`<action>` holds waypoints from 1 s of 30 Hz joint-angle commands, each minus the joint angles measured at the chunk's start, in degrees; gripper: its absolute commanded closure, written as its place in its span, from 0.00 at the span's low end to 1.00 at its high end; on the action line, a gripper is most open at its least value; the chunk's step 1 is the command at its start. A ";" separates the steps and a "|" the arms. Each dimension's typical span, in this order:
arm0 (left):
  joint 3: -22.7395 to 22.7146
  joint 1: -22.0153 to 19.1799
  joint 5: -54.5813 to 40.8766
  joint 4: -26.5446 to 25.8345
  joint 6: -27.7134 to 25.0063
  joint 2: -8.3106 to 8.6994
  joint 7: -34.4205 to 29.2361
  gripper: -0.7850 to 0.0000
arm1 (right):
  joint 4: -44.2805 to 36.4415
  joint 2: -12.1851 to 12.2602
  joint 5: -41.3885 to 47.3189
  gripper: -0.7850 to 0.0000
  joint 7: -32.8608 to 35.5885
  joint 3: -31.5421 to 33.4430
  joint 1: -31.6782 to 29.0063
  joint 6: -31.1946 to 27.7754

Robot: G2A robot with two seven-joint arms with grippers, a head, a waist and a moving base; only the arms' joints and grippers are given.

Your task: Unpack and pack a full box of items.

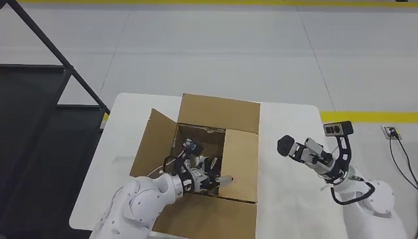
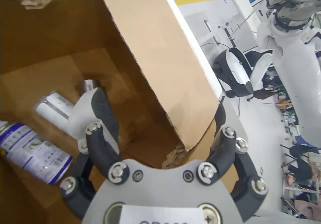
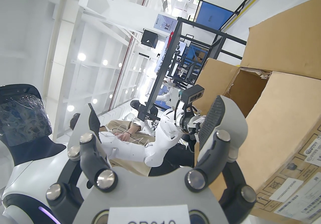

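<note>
The left gripper [image 2: 159, 100] is open and holds nothing. One black-padded finger [image 2: 102, 109] is inside the brown cardboard box [image 1: 219, 113], and the other one is above the right side flap [image 2: 155, 46] of this box, so the edge of the flap is between the two fingers. I cannot tell if the fingers touch the flap.

Near the inner finger, on the bottom of the box, there are three things. A white and blue printed can [image 2: 32, 152] lies on its side. Just beside it lies a white tube with a silver band [image 2: 54, 107]. A little farther there is a shiny metal cylinder [image 2: 87, 85], near the corner of the box.

In the top view the left gripper [image 1: 208, 175] is low in the open box, and all flaps but the right one are folded outward. The box stands on the white bench [image 1: 130, 131].

The right gripper [image 3: 155, 119] is also open and empty. In the top view it [image 1: 287, 146] is above the bench, beside the right side of the box, apart from it.
</note>
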 commanded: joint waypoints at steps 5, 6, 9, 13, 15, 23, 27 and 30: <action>2.89 -3.79 -6.64 5.59 -2.27 -0.83 -0.99 0.00 | 0.22 0.48 2.03 0.00 -0.15 1.69 -1.61 -1.16; 3.17 -4.04 -7.66 6.09 -2.94 -0.91 -1.07 0.00 | 0.23 0.55 2.34 0.00 -0.25 1.90 -1.84 -1.34; 3.45 -4.44 -8.87 6.49 -4.32 -0.98 -0.68 0.00 | 0.30 0.72 3.26 0.00 -0.97 2.56 -2.33 -2.30; 3.06 -3.61 -11.44 4.95 -6.58 -0.81 -0.70 0.00 | 0.39 0.91 5.97 0.00 -1.42 3.67 -3.11 -3.50; 2.90 -3.19 -12.85 3.82 -7.19 -0.73 -0.97 0.00 | 0.44 1.00 7.36 0.00 -1.56 4.27 -3.46 -4.01; 4.62 -3.75 -16.40 0.89 -7.47 -0.94 -1.68 0.00 | 1.18 1.40 12.80 0.00 -1.77 6.98 -4.80 -5.35; 7.20 -5.63 -15.86 0.92 -6.34 -1.54 -0.67 0.00 | 1.74 1.63 14.50 0.00 -1.15 8.12 -5.41 -5.68; 9.34 -6.82 -15.33 1.04 -5.96 -2.17 1.84 0.00 | 2.00 1.81 14.92 0.00 -1.12 9.00 -5.94 -5.96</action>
